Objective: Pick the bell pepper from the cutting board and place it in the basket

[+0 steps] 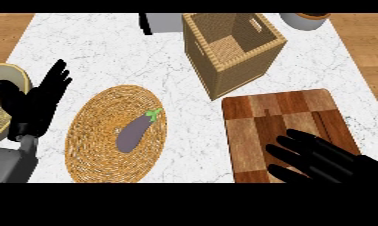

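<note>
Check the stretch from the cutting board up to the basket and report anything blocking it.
Nothing visible blocks it: bare counter separates the cutting board from the basket. The bell pepper is not visible; the right hand covers the board's lower right.

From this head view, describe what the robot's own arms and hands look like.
The left hand is matte black, with long slim fingers and a thumb, joined at a darker wrist to a smooth grey cylindrical forearm at the lower left edge. The right hand is the same plain black with rounded fingers; its forearm lies outside the view. No cables, markings or sleeves show.
</note>
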Action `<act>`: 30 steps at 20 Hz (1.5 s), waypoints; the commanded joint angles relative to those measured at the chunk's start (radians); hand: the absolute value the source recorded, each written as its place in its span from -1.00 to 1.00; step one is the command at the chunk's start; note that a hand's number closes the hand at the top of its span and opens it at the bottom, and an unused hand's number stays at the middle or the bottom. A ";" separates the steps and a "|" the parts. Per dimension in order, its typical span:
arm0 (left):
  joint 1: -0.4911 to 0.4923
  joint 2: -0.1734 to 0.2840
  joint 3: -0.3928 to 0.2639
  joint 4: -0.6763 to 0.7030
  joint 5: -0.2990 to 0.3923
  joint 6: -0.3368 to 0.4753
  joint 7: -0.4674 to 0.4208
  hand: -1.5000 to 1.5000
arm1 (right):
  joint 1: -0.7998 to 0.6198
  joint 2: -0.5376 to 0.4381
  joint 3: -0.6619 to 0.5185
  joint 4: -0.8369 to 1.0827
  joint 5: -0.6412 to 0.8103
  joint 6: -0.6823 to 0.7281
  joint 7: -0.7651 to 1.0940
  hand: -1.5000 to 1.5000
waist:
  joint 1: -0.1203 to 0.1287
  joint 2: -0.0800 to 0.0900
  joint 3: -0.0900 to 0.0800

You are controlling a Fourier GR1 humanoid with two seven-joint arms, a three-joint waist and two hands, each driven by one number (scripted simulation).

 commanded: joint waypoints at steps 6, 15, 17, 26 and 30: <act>-0.015 0.017 0.021 -0.001 -0.003 -0.038 0.008 0.00 | -0.162 -0.164 -0.232 -0.145 -0.111 0.267 0.426 -1.00 | 0.023 0.007 -0.001; -0.009 -0.005 0.062 0.037 -0.016 -0.087 -0.022 0.00 | -0.157 -0.237 -0.417 -0.123 -0.493 0.575 0.527 -1.00 | 0.025 0.009 0.002; 0.002 -0.030 0.030 -0.038 -0.038 -0.032 0.033 0.00 | -0.091 -0.262 -0.587 -0.033 -0.550 0.620 0.352 -1.00 | 0.015 0.005 0.005; -0.064 -0.066 0.079 0.060 -0.078 -0.069 0.022 0.00 | 0.023 -0.050 -0.746 0.013 -0.409 0.675 0.046 -1.00 | 0.024 0.011 0.006; -0.080 -0.081 0.089 0.083 -0.093 -0.100 0.013 0.00 | 0.056 -0.009 -0.700 0.086 -0.217 0.624 -0.125 -1.00 | 0.031 0.013 0.006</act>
